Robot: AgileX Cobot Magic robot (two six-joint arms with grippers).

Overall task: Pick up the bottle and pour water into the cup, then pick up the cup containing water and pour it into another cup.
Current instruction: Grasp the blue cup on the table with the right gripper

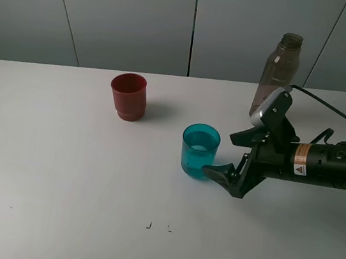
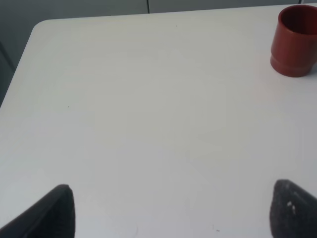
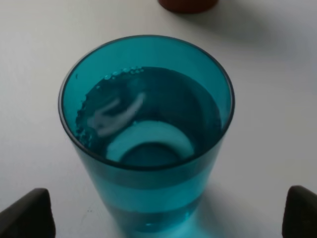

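Here, one bottle (image 1: 277, 73), one cup (image 1: 199, 151), another cup (image 1: 128, 96)

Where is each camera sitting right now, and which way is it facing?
Exterior high: mounted high off the arms, looking down on the table, red cup, teal cup and bottle; the right gripper reaches in from the right.
Left wrist: on the left arm, facing across the table toward the red cup; the left gripper shows only as two fingertips.
Right wrist: on the right arm, looking down into the teal cup's water; its fingertips flank the cup.
Shared: all three catch the red cup.
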